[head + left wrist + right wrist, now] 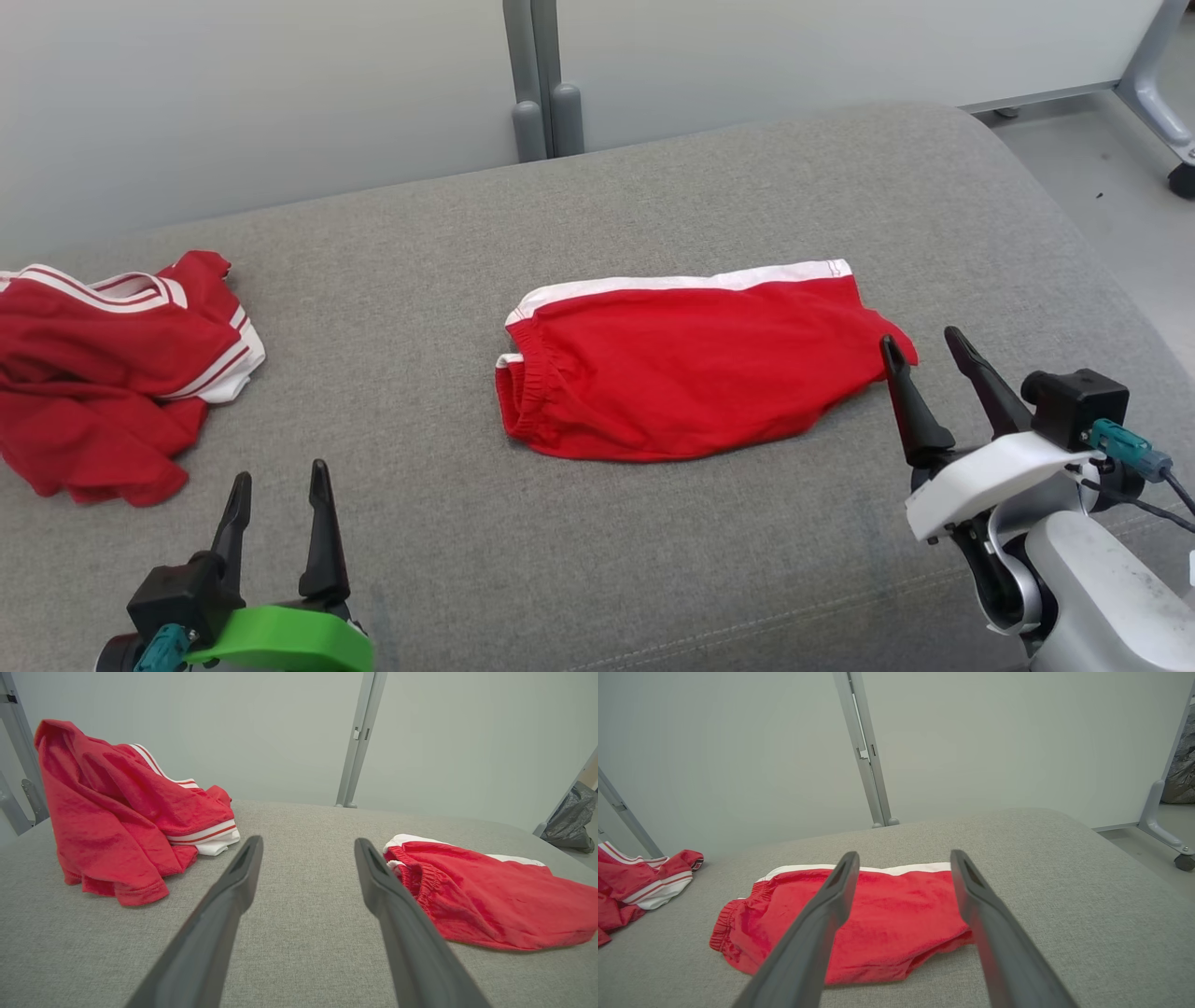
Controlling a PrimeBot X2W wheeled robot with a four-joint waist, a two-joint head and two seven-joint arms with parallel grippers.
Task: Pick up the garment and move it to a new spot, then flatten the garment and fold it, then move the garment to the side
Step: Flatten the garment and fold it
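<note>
Right claw (pixel 920 338) wide at edge of shorts (pixel 691 373), left claw (pixel 281 471) wide above grey cushion (pixel 653 560)

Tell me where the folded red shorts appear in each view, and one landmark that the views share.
Head view: the red shorts lie mid-picture on the grey cushion, just left of the right gripper.
Left wrist view: the shorts are at the right, beside the left gripper.
Right wrist view: the shorts are low centre, behind the right gripper.
Shared landmark: the grey partition post behind the cushion.
</note>
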